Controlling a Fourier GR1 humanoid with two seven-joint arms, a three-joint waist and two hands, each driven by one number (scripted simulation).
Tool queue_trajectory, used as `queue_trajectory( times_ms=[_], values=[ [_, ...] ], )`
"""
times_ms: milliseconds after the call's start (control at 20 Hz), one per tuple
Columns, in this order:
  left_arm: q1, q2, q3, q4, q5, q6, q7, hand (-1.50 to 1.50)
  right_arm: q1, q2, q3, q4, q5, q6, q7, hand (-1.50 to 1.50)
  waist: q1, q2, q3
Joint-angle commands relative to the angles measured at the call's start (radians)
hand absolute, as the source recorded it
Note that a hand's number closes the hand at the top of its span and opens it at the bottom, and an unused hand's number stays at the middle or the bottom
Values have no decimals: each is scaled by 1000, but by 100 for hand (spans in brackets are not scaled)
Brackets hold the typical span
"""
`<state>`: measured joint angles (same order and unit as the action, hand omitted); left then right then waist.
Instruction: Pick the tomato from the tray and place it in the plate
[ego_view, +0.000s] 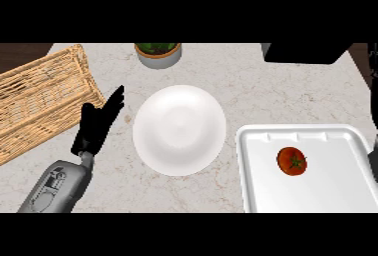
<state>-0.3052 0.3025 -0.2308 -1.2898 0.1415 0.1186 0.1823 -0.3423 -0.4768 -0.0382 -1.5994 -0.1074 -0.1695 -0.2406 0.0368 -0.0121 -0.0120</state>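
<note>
A red tomato (291, 160) with a green stem lies alone in the white tray (258, 200) at the lower right. The white plate (179, 129) sits in the middle of the counter, just left of the tray, with nothing on it. My left hand (97, 126) rests at the left of the plate, open, fingers straight and pointing up, apart from the plate and far from the tomato. At the right edge, beside the tray, a dark sliver is all that shows of my right hand (373, 162).
A wicker basket (40, 97) lies at the far left, close to my left hand. A potted plant (158, 53) stands at the back, behind the plate. A black object (304, 52) sits at the back right.
</note>
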Motion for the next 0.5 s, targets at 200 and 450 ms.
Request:
queue_trajectory(
  times_ms=[200,450],
  values=[
    [-80,108,115,-150,-4,-21,-123,0,-47,233,264,56,111,-35,-30,150,15,12,11],
    [-78,94,114,-178,12,-21,-113,0,67,139,288,251,523,-339,201,150,9,13,6]
  ],
)
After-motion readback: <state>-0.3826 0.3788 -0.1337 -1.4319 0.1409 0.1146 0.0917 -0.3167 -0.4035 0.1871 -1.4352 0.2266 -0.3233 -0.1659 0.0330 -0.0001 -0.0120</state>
